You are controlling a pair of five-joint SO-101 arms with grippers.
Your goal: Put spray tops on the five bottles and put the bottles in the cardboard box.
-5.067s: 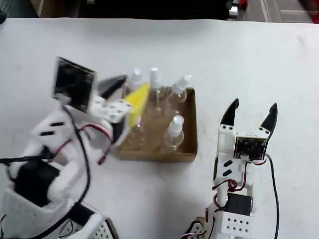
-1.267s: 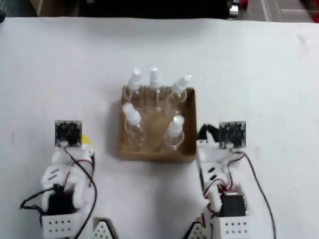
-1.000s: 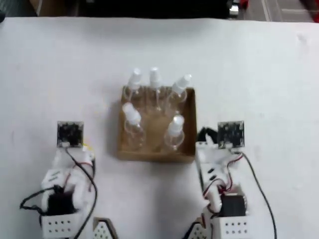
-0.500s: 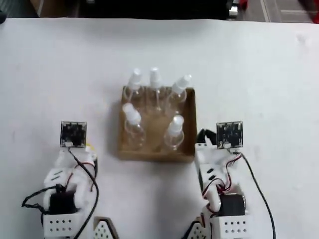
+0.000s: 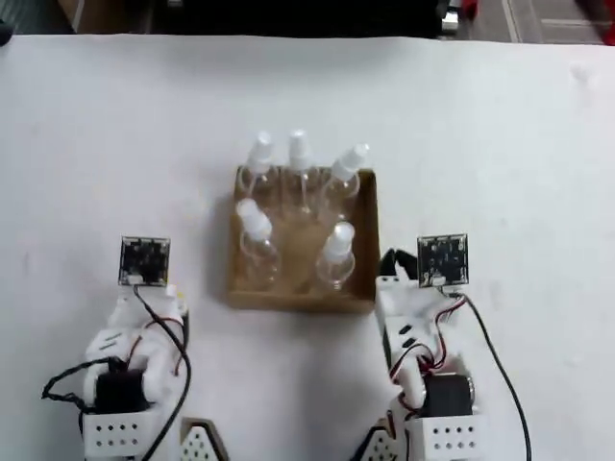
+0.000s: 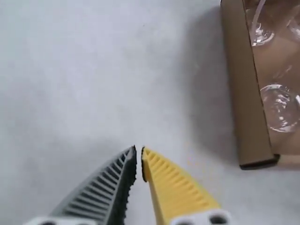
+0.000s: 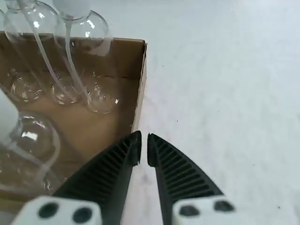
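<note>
Now that both arms have pulled back to seven and five o'clock, left gripper (image 6: 138,161) and right gripper (image 7: 144,150) closed empty, five capped bottles (image 5: 256,235) fill the cardboard box (image 5: 369,240): task seemingly done.

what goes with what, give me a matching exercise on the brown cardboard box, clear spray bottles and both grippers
1 brown cardboard box
2 clear plastic spray bottles
3 left gripper, grey and yellow
4 right gripper, black

a upright, white tops on
b shut, tips by the box's wall
c on the white table, bottles inside
d shut over bare table, clear of box

1-c, 2-a, 3-d, 4-b
</note>
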